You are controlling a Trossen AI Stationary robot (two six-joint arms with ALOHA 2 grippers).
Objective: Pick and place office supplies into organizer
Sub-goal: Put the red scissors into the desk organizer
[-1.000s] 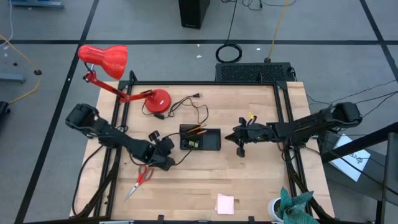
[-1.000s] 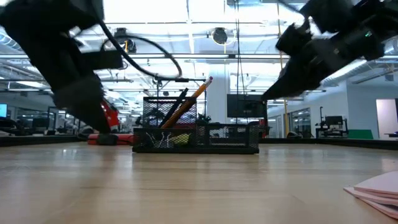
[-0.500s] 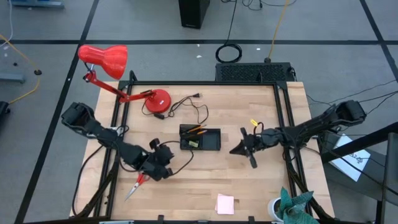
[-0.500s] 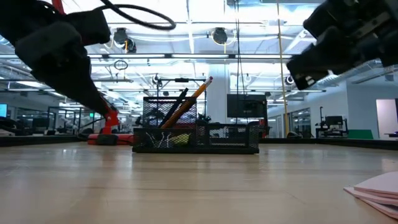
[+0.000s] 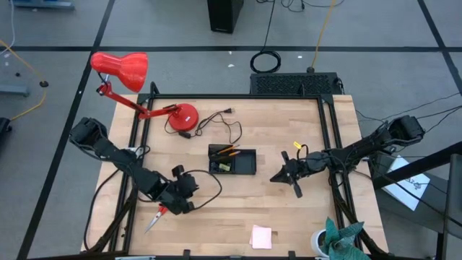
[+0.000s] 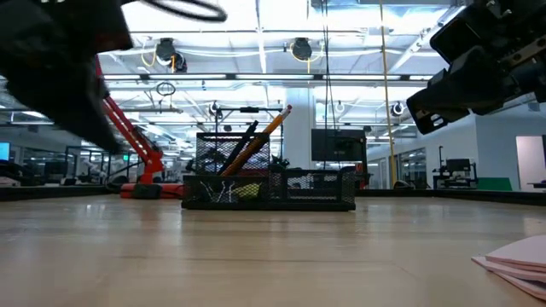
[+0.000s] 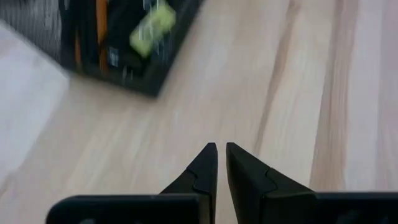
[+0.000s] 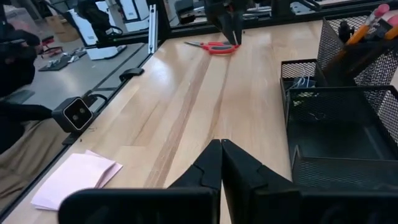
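red-handled metal scissors (image 5: 159, 214) flat near the surface's front-left corner, long axis diagonal. left end effector (image 5: 173, 207) just beside the handles, fingers nearly pressed together, empty. right end effector (image 5: 278, 175) shut, empty, well apart beyond the black mesh organizer tray (image 5: 232, 161). left arm nearer.

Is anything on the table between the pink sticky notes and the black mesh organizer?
No, only bare wooden table lies between the pink sticky-note pad and black mesh organizer, in the high view.
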